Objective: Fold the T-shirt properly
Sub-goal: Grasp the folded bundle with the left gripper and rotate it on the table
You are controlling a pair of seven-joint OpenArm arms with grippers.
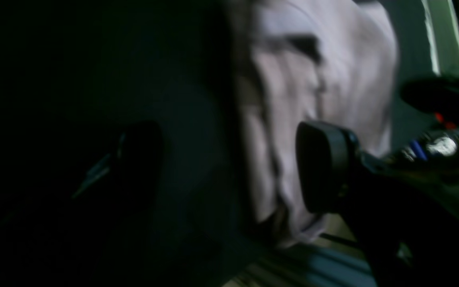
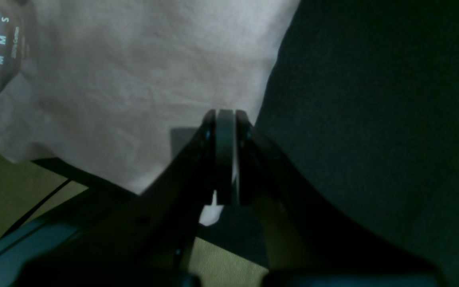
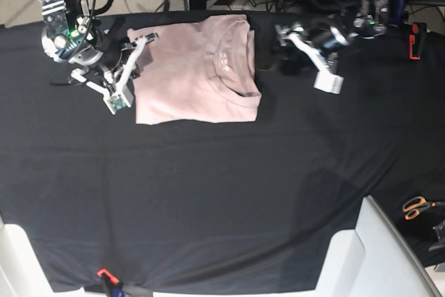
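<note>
front half: I see bare black cloth (image 3: 208, 193) below the shirt (image 3: 195, 67), wide room to pass
left of shirt: right gripper (image 3: 142, 41) touching its edge, tight
right of shirt: left gripper (image 3: 281, 30) close by, narrow gap
far right: scissors (image 3: 417, 206) near edge

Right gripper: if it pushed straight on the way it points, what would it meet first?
The right gripper, jaws closed together, points at the edge of the T-shirt lying on the black table cloth. It would probably meet that shirt edge first, though how high it hangs above the cloth is unclear.
</note>
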